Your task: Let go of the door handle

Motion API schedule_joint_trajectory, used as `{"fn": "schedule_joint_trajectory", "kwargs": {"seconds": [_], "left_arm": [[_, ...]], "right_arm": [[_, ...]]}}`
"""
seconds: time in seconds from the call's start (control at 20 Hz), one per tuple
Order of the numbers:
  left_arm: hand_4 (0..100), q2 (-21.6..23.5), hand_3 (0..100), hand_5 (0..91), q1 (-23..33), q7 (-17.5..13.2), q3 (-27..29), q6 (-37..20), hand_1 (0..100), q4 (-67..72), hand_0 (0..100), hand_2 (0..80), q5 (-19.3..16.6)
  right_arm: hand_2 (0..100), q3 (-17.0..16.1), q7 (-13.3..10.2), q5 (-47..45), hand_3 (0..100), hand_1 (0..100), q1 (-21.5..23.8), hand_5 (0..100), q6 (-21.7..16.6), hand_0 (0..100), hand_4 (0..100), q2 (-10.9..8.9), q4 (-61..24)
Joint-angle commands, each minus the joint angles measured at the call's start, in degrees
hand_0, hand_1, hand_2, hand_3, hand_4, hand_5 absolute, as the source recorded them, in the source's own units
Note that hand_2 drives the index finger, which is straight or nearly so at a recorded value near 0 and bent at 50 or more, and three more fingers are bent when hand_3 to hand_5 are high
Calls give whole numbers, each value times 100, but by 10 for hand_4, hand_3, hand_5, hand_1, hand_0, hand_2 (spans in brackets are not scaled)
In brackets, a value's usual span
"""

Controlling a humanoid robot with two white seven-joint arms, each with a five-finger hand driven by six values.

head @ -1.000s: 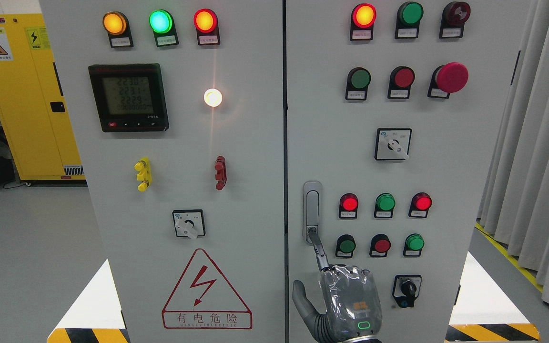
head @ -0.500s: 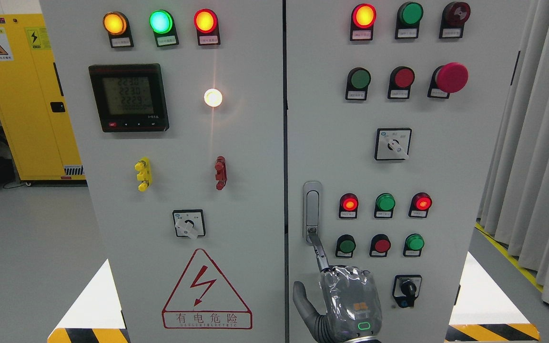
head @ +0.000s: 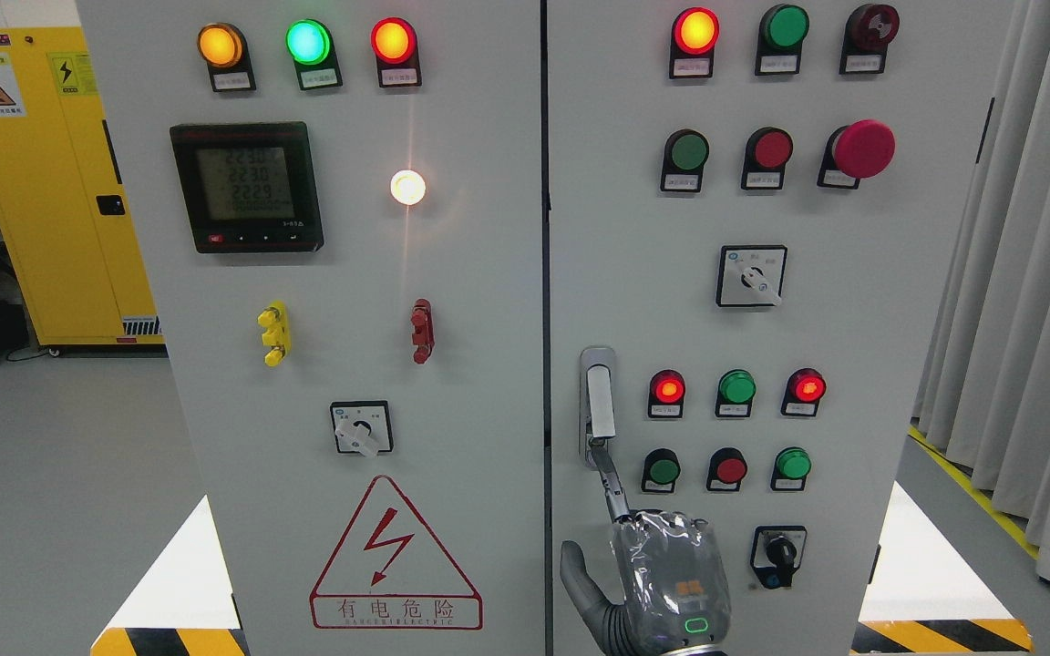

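Rising from the bottom edge right of the middle, the right hand [head: 662, 583] is seen with one finger [head: 612, 483] extended to the lower end of the door handle [head: 600, 401], the others seemingly curled, nothing gripped. The handle, low on the right cabinet door [head: 853, 319], is judged rigid, light and smooth, best hooked under its popped lower end.

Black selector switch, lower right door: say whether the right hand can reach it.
Probably yes: the right hand is just left of the black selector switch, with only bare door panel between them.

Bright, even light and sharp focus — the white lamp [head: 407, 187] flares (a thin vertical streak) on the panel [head: 352, 301].
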Motion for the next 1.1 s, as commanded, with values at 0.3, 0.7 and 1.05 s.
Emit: {"fn": "schedule_joint_trajectory", "kwargs": {"seconds": [0.3, 0.7, 1.05], "left_arm": [[0, 0, 0, 0, 0, -1, 0, -5, 556, -70, 120, 0, 0], [0, 0, 0, 0, 0, -1, 0, -5, 556, -70, 120, 0, 0], [0, 0, 0, 0, 0, -1, 0, -5, 556, -70, 120, 0, 0]], "right_arm": [[12, -2, 0, 0, 1000, 360, 23, 1000, 1, 568, 1000, -11, -1], [12, 7, -35, 0, 1000, 360, 23, 1000, -8, 566, 1000, -20, -36], [13, 16, -52, 62, 1000, 360, 85, 1000, -34, 565, 1000, -20, -211]]}}
